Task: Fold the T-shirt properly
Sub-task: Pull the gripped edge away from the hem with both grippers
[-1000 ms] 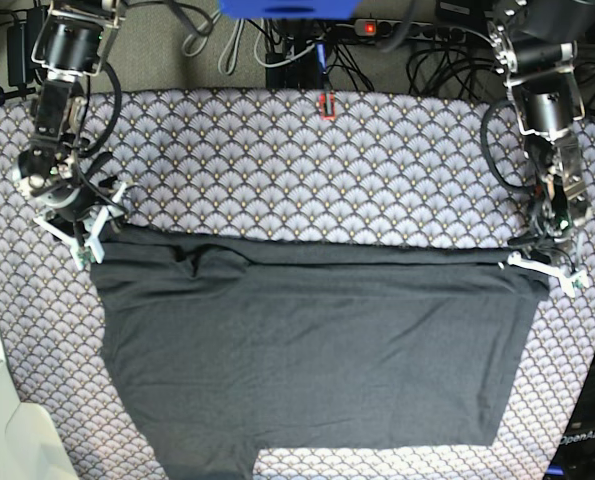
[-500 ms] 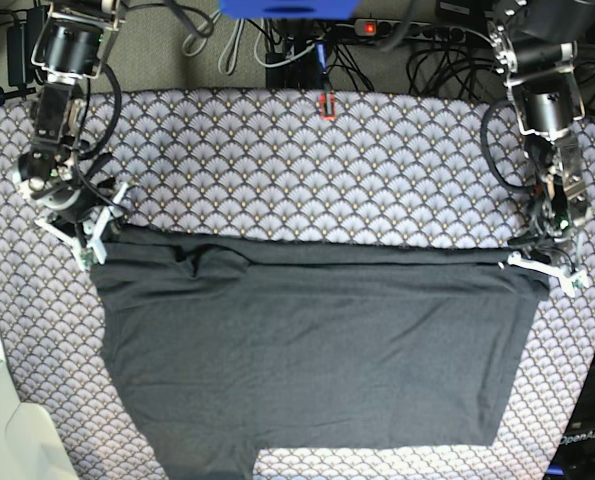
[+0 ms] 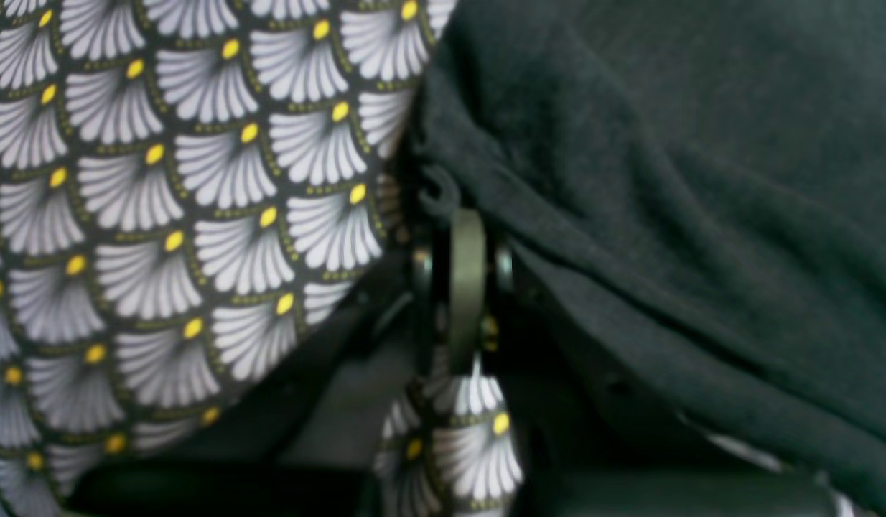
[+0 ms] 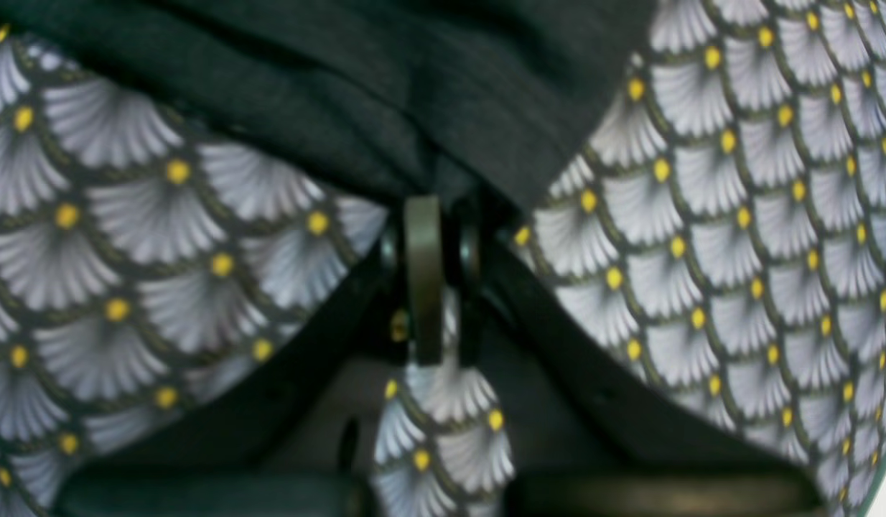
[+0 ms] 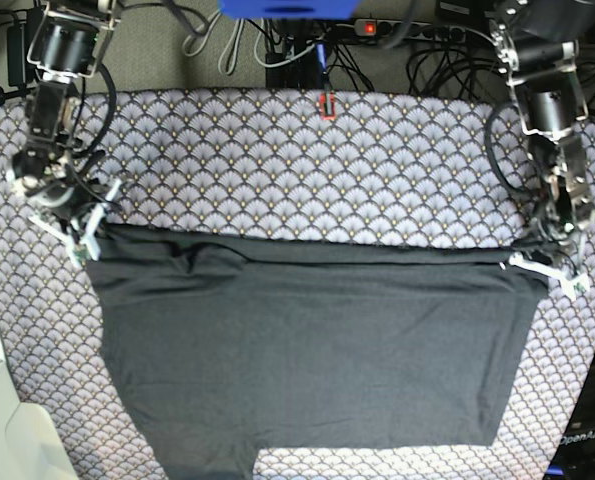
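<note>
The dark charcoal T-shirt [image 5: 307,340] lies flat across the table, and its top edge is a straight fold line stretched between both grippers. My right gripper [image 5: 81,240], at the left of the base view, is shut on the shirt's upper left corner. The right wrist view shows its tips [image 4: 436,208] pinching the dark cloth [image 4: 414,86]. My left gripper [image 5: 549,268], at the right of the base view, is shut on the upper right corner. The left wrist view shows its tips [image 3: 463,219] pinching the shirt's edge [image 3: 665,179]. No logo shows.
The scallop-patterned tablecloth [image 5: 307,160] covers the table beyond the fold line. A small red object [image 5: 325,104] sits at the back edge, with cables and a power strip [image 5: 397,30] behind it. A white bin [image 5: 7,430] stands at the lower left.
My right gripper has closed on the shirt's corner. My left gripper has barely moved.
</note>
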`<state>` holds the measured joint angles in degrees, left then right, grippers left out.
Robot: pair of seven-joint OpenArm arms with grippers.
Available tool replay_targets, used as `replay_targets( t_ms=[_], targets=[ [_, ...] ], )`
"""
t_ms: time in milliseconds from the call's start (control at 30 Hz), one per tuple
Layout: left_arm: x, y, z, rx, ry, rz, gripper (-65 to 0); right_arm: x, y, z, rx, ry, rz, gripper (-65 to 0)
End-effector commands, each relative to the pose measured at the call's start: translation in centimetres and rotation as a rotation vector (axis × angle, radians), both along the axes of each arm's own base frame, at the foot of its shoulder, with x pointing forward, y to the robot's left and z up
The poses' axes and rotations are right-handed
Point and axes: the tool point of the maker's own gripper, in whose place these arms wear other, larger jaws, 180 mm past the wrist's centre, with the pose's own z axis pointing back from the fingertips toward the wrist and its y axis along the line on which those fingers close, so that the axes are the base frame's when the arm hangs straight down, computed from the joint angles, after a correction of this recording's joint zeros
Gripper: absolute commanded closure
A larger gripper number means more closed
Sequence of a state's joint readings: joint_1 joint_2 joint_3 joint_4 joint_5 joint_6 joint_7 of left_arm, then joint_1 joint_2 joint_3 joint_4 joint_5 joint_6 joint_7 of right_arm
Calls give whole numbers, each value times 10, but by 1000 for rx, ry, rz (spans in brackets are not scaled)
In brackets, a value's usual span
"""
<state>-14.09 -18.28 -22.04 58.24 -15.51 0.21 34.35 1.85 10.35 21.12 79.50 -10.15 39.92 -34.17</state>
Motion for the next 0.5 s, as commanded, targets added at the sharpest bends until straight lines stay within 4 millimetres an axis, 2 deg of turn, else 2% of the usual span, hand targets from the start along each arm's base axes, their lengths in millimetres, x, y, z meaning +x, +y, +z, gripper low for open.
replay_targets(
  t_ms=[0,133,233,367,467],
  targets=[
    [16,15,32,46,-68,0,-4,5,-15,12,-35,-27,-10,0],
    [17,13,50,63,-67,-22,-4,-2,-23,11,-52,-15,-15,0],
    [6,17,60,83,-35,-41,-4,-11,-24,19,-82,-28,-3,0],
    [-8,12,67,117,-28,-73,-4,-23,-23,35,-134,-49,18,0],
    [-28,16,71,140,-17,-67,-4,-34,-21,43,-167,-52,33,0]
  ],
)
